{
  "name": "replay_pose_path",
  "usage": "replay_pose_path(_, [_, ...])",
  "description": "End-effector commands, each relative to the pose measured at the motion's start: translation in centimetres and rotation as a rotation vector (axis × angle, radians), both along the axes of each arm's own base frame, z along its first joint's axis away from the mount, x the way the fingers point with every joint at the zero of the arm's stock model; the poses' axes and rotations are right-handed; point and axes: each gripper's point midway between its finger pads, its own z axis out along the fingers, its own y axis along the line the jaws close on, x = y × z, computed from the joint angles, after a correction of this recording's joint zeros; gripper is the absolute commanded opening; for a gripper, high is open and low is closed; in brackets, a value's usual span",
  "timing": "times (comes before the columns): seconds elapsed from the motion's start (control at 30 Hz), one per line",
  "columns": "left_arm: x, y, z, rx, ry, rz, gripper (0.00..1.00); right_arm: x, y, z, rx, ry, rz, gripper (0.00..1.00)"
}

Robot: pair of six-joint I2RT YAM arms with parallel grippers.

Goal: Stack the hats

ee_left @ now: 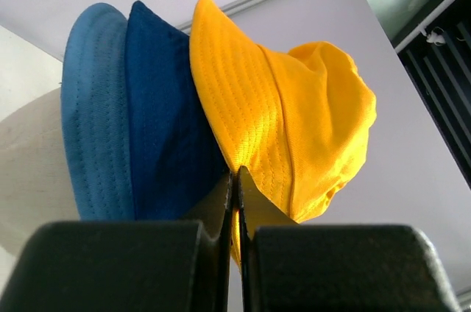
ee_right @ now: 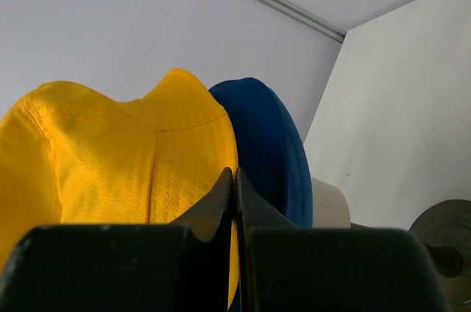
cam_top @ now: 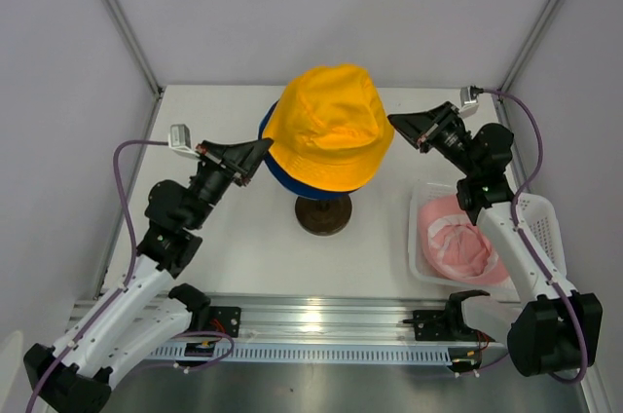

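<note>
left jaws: pressed together on the left brim edge of the yellow hat (cam_top: 326,126); a sliver of yellow cloth shows in the hairline gap.
right jaws: also closed to a hairline, on the opposite brim edge; yellow cloth runs down between the tips.
why both sides: a pinch at each end probably keeps the soft brim spread so the crown seats evenly.
yellow hat: straight between the two sets of jaws, crown up, topmost layer.
navy hat (ee_left: 165,121): just past the left jaws' tips, under the yellow one, brim peeking out.
light blue brim (ee_left: 92,121): part of the navy hat, lowest layer, against the mannequin head (ee_left: 29,172).
head base (cam_top: 324,213): on the bench (cam_top: 243,238), below and between the jaws; it holds the stack up.
pink hat (cam_top: 456,243): well apart from both jaws, back under the right arm, lying in the basket (cam_top: 540,218).
stage: judged two of three stacked; yellow not yet released.
next: probably open both jaws, then fetch pink.
risk: dragging the brim while opening could skew the stack.
</note>
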Motion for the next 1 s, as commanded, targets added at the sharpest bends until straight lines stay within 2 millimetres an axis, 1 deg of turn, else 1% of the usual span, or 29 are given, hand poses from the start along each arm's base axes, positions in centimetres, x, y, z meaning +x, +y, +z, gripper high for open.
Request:
replay_pose_path(0.0, [1.4,2.0,-6.4,0.163,0.139,0.143,0.01,1.3,0.1,0.0,-0.056,-0.022,-0.033,0.0])
replay_pose_path(0.03, [1.4,2.3,-7.2,0.188,0.16,0.155,0.01,1.6,0.4,0.0,-0.063,-0.021,-0.037,0.0])
replay_pose_path(0.1, [1.3,2.9,-7.7,0.212,0.165,0.187,0.01,2.5,0.7,-0.7,-0.09,-0.006,-0.042,0.0])
replay_pose_path(0.13, [1.3,3.1,-8.4,0.226,0.173,0.197,0.01,2.8,1.0,-0.9,-0.095,-0.002,-0.039,0.0])
replay_pose_path(0.17, [1.4,3.3,-8.3,0.239,0.16,0.211,0.01,3.0,1.2,-1.1,-0.095,0.005,-0.032,0.0])
replay_pose_path(0.2, [1.4,3.3,-8.3,0.244,0.155,0.212,0.01,3.4,1.4,-0.7,-0.089,-0.004,-0.028,0.0])
replay_pose_path(0.23, [1.4,3.4,-8.3,0.252,0.153,0.216,0.01,3.9,1.7,-1.3,-0.091,0.012,-0.013,0.0])
replay_pose_path(0.3, [1.5,3.1,-8.3,0.267,0.146,0.208,0.01,4.4,2.2,-1.3,-0.089,0.007,0.001,0.0])
replay_pose_path(0.33, [1.6,3.0,-8.1,0.268,0.141,0.204,0.01,4.8,2.8,-1.2,-0.093,0.005,0.011,0.0])
replay_pose_path(0.37, [1.6,2.9,-7.7,0.26,0.127,0.198,0.01,5.0,3.0,-1.1,-0.097,0.0,0.014,0.0])
replay_pose_path(0.4, [1.6,2.5,-7.7,0.258,0.127,0.181,0.01,5.2,3.2,-1.2,-0.105,-0.002,0.013,0.0])
replay_pose_path(0.43, [1.6,2.2,-7.7,0.255,0.124,0.17,0.01,5.5,3.4,-0.6,-0.106,-0.014,0.01,0.0])
replay_pose_path(0.47, [1.5,2.0,-7.6,0.249,0.122,0.163,0.01,5.9,4.0,-1.1,-0.11,-0.003,0.02,0.0])
replay_pose_path(0.5, [1.6,1.8,-7.5,0.234,0.126,0.156,0.01,6.1,4.3,-1.1,-0.11,-0.001,0.026,0.0])
replay_pose_path(0.63, [0.8,0.7,-7.2,0.222,0.121,0.121,0.01,7.4,5.6,-1.6,-0.113,0.007,0.055,0.0])
replay_pose_path(0.67, [0.7,0.6,-7.2,0.223,0.122,0.123,0.01,7.6,5.9,-1.4,-0.113,0.004,0.06,0.0])
replay_pose_path(0.7, [0.5,0.6,-7.3,0.228,0.123,0.128,0.01,8.0,6.4,-2.3,-0.117,0.023,0.069,0.0])
replay_pose_path(0.73, [0.2,0.4,-7.6,0.237,0.127,0.122,0.01,8.2,6.6,-2.5,-0.118,0.026,0.077,0.0])
replay_pose_path(0.8, [0.1,0.9,-7.6,0.242,0.125,0.16,0.01,8.7,7.1,-3.3,-0.125,0.035,0.088,0.0])
replay_pose_path(0.83, [-0.2,0.6,-8.0,0.25,0.13,0.154,0.01,8.8,7.4,-3.5,-0.126,0.037,0.1,0.0])
replay_pose_path(0.9, [-0.1,0.9,-8.1,0.259,0.135,0.185,0.01,9.2,7.9,-3.7,-0.128,0.036,0.12,0.0])
replay_pose_path(0.97, [-0.2,0.7,-8.5,0.264,0.146,0.184,0.01,9.5,8.2,-3.6,-0.126,0.029,0.137,0.0])
